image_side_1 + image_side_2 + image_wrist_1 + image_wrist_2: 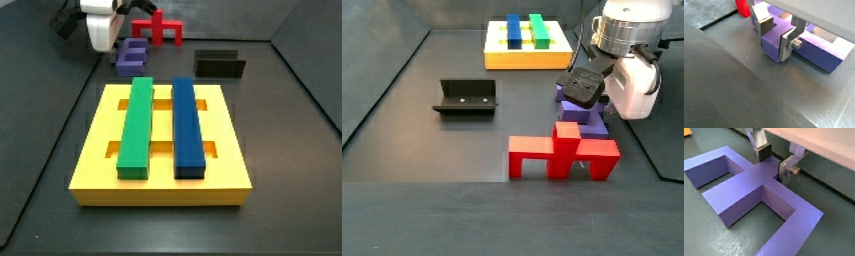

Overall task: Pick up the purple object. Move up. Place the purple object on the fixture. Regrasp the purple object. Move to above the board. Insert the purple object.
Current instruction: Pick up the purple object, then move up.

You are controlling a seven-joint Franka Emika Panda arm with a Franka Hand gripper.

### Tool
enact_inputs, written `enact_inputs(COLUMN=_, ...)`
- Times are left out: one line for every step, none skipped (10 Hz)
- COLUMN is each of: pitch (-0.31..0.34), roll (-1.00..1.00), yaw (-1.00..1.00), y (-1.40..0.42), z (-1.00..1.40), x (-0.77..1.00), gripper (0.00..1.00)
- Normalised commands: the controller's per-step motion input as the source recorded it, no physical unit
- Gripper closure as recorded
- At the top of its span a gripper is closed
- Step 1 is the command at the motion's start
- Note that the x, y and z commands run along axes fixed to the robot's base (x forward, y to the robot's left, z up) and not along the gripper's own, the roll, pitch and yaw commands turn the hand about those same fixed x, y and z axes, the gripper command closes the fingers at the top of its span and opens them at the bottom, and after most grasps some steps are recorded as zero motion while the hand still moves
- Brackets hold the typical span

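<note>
Purple plastic fills both wrist views: the purple object lies flat on the dark tabletop, its wide bar and central stem plain to see, with open notches on either side of the stem. The hand is down over it, its two silver fingers straddling the stem, one on each side. The dark pads look to be at or against the stem's faces, but whether they are actually pressing it cannot be told from these views; the piece rests on the tabletop, not lifted. In a side view the purple object sits just beyond the red cross-shaped piece, the two close together or touching, with the hand and white wrist directly above it. The fixture, a small black holder, stands apart from it on the tabletop. The board, yellow, carries a long green bar and a long blue bar side by side, and lies well away from the purple object.
</note>
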Motion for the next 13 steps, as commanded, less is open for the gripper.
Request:
enact_inputs(pitch=0.0, roll=0.0, yaw=0.0, y=0.0, z=0.0, x=0.0, gripper=1.0)
enact_inputs(pitch=0.0, roll=0.0, yaw=0.0, y=0.0, z=0.0, x=0.0, gripper=1.0)
enact_inputs(pitch=0.0, roll=0.0, yaw=0.0, y=0.0, z=0.0, x=0.0, gripper=1.0)
enact_inputs(pitch=0.0, roll=0.0, yaw=0.0, y=0.0, z=0.0, x=0.0, gripper=1.0)
enact_inputs(pitch=0.0, roll=0.0, yaw=0.0, y=0.0, z=0.0, x=0.0, gripper=1.0)
enact_inputs(pitch=0.0, roll=0.0, yaw=0.0, y=0.0, z=0.0, x=0.0, gripper=1.0)
enact_inputs(pitch=0.0, roll=0.0, yaw=0.0, y=0.0, z=0.0, x=0.0, gripper=1.0)
enact_inputs(pitch=0.0, roll=0.0, yaw=0.0, y=0.0, z=0.0, x=0.0, gripper=1.0)
enact_inputs(pitch=0.0, roll=0.0, yaw=0.0, y=0.0, z=0.0, x=0.0, gripper=1.0)
enact_inputs(pitch=0.0, roll=0.0, yaw=0.0, y=0.0, z=0.0, x=0.0, gripper=1.0)
enact_inputs(pitch=0.0, roll=0.0, yaw=0.0, y=0.0, z=0.0, x=0.0, gripper=1.0)
enact_inputs(pitch=0.0, roll=0.0, yaw=0.0, y=0.0, z=0.83, x=0.0, gripper=1.0)
enact_inputs(pitch=0.01, roll=0.0, yaw=0.02, y=0.02, z=0.82, x=-0.02, gripper=1.0)
